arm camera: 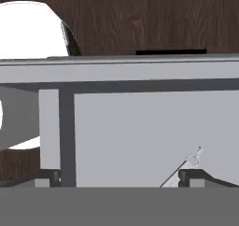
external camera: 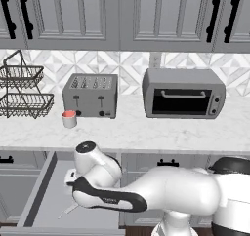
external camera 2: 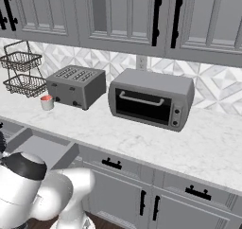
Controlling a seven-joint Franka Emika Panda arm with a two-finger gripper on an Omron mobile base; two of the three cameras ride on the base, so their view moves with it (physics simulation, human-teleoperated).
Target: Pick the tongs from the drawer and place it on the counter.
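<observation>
The drawer [external camera: 51, 191] stands pulled out at the lower left, below the counter [external camera: 146, 132], and my arm bends down over it. The tongs [external camera: 67, 211] lie as a thin pale stick on its grey floor, near the front. In the hand view my gripper [arm camera: 120, 177] is open high above the drawer floor [arm camera: 140, 127], nothing between its fingers. The tongs [arm camera: 185, 166] lie at a slant well below the right fingertip [arm camera: 187, 176], their lower end hidden. The right base view has the counter [external camera 2: 142, 138] running across and a corner of the drawer [external camera 2: 45, 147].
On the counter stand a toaster [external camera: 91, 95], a toaster oven [external camera: 183, 92], a small red-topped cup [external camera: 70, 118] and a two-tier wire basket [external camera: 22, 91]. Closed drawer fronts with black handles [external camera: 167, 163] sit right of the open drawer. Dark wooden floor [arm camera: 140, 19] lies beyond its front wall.
</observation>
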